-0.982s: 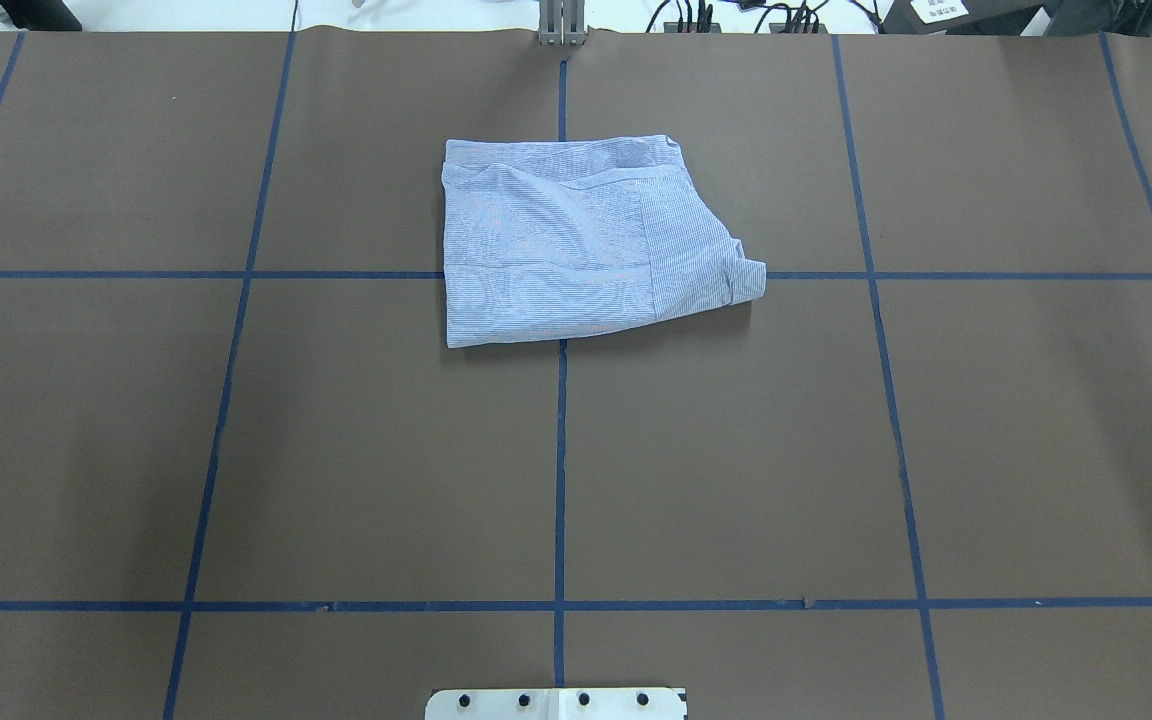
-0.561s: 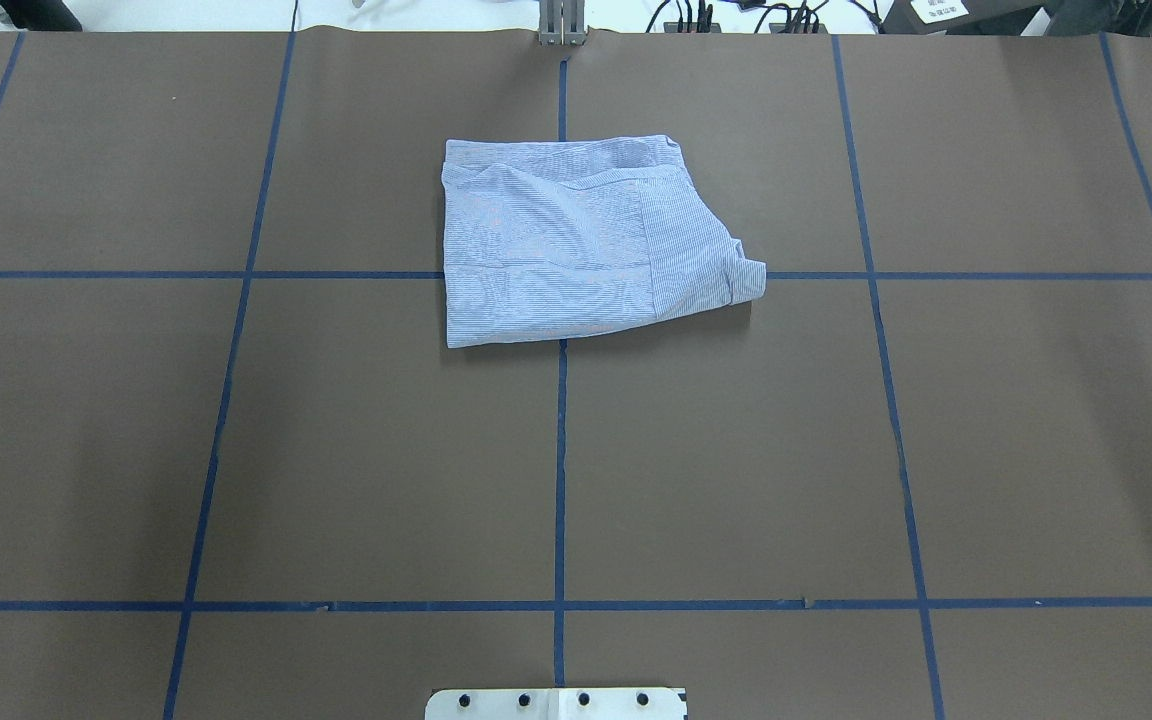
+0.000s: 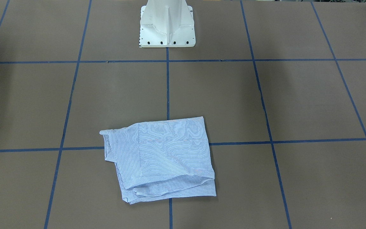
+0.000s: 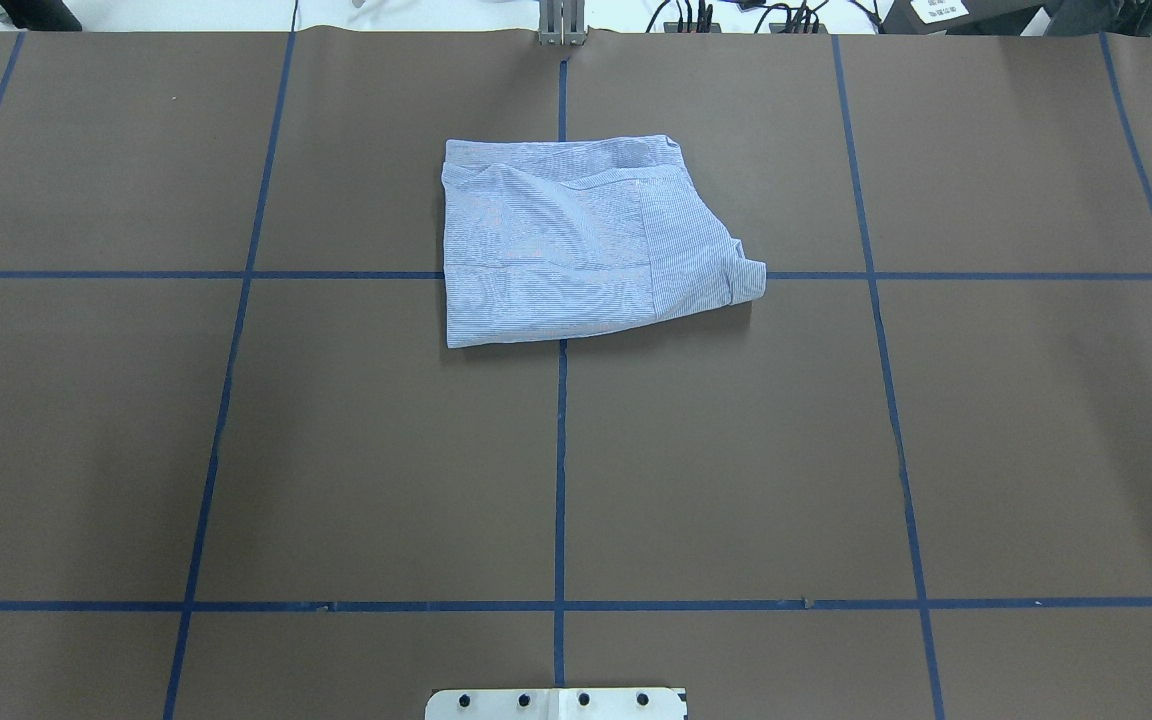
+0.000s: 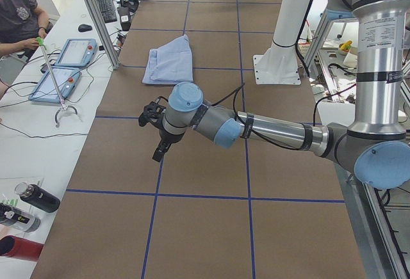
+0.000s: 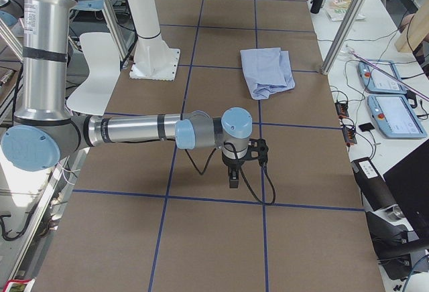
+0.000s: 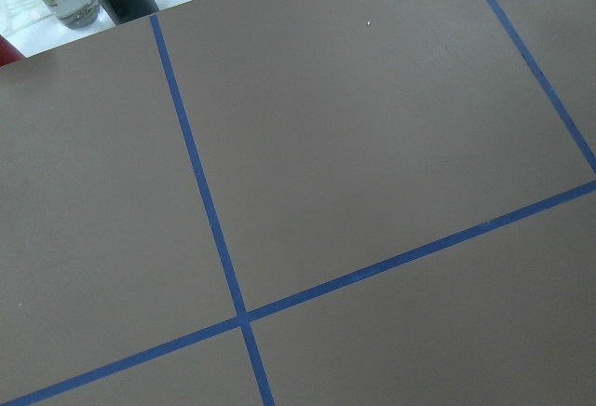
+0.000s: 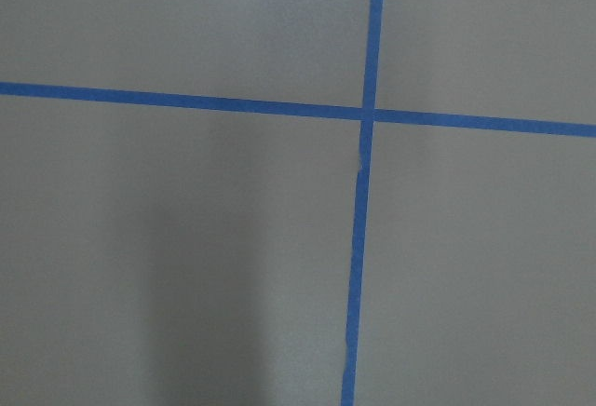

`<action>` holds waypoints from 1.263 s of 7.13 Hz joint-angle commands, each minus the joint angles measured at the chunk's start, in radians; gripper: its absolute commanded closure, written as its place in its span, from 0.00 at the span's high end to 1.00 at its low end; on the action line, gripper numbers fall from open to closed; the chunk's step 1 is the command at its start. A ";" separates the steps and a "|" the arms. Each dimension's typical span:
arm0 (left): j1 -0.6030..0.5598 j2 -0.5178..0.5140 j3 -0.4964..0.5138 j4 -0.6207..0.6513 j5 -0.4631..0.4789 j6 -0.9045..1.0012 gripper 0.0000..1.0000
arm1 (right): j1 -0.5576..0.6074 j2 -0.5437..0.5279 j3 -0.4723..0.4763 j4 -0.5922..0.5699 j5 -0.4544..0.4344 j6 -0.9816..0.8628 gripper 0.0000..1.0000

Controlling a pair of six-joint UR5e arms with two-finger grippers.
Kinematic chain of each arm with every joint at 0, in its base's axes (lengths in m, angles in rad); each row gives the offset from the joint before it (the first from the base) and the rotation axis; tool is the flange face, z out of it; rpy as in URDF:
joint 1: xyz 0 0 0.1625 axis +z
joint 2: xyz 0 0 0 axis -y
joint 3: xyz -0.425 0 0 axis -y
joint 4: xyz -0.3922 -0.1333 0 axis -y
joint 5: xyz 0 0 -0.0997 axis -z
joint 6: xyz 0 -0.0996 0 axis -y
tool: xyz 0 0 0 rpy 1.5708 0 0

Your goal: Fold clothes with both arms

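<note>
Left claw (image 5: 157,152) hangs over bare counter (image 4: 336,450), and right claw (image 6: 233,179) does the same toward the other end. Both show only side-on, so whether either is spread or closed cannot be told. Well apart from both, the shirt (image 4: 586,245) lies folded into a squarish packet at the counter's far middle, astride the centre tape line (image 4: 560,470). It looks light, soft and floppy, with layers likely to slide — so a pinch through every layer at two corners of one edge seems the surest hold.
</note>
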 commanded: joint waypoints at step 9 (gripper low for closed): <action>0.000 0.034 -0.088 0.160 -0.001 0.088 1.00 | 0.000 -0.002 -0.019 0.014 0.013 0.004 1.00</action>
